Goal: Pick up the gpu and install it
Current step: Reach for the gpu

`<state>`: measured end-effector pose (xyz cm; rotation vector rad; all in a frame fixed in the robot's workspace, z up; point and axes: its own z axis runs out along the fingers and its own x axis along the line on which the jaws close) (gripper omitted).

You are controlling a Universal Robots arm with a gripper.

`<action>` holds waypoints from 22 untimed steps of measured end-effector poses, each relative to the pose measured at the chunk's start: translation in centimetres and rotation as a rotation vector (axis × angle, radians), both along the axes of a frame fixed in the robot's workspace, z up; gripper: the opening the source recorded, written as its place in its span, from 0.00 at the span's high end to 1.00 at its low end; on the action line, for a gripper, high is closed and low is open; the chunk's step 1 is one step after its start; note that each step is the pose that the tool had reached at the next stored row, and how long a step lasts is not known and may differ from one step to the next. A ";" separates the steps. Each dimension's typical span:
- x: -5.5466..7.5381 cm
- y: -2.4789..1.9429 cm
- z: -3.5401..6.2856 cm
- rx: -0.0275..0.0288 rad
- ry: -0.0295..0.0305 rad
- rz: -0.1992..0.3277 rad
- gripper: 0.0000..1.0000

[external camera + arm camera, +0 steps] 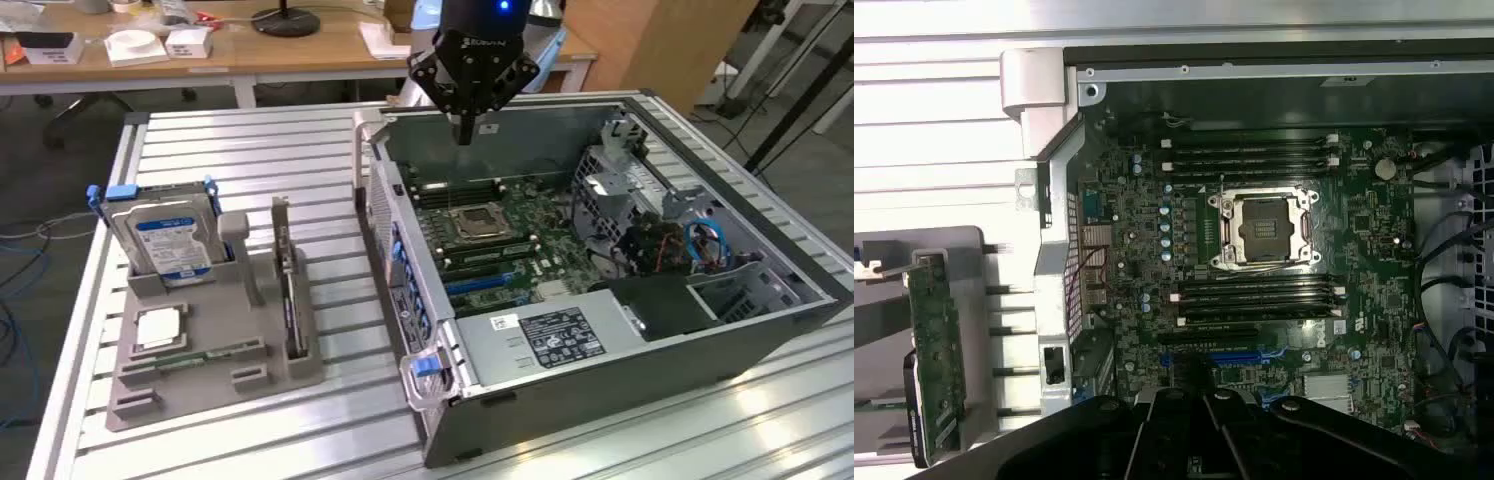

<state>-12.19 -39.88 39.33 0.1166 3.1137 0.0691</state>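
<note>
The gpu (284,290) stands on edge in a slot of the grey holder (200,375), left of the computer case in the exterior view. It shows as a thin green board (936,360) in the wrist view. My gripper (465,132) hangs over the inside of the open case (561,400), well away from the gpu. Its fingers are shut with nothing between them. In the wrist view the dark gripper (1204,400) points down over the motherboard (1364,230), near the blue expansion slot (1209,355).
A silver hard drive (167,240) with a blue-white label stands upright in the holder beside the gpu. Inside the case are the CPU socket (477,224), memory slots and a bundle of cables (667,245). The slatted metal table (254,150) carries everything; a wooden desk (267,55) stands behind.
</note>
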 end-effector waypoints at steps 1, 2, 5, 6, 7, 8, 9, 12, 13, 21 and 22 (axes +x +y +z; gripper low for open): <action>0.0 0.00 0.00 0.0000 0.0000 0.000 0.89; 0.0 0.00 0.00 0.0000 0.0000 0.000 0.89; 0.0 0.00 0.00 0.0000 0.0000 0.000 0.89; 0.0 0.00 0.00 0.0000 0.0000 0.000 0.89; 0.0 0.00 0.00 0.0000 0.0000 0.000 0.89; 0.0 0.00 0.00 0.0000 0.0000 0.000 0.89; 0.0 0.00 0.00 0.0000 0.0000 0.000 0.89; -0.2 0.00 -0.03 0.0001 -0.0001 0.000 0.89; -0.2 0.00 -0.03 0.0000 0.0000 0.000 0.89; -1.2 0.00 -0.10 0.0001 -0.0001 0.000 0.89; -1.2 0.00 -0.11 0.0001 -0.0001 0.000 0.89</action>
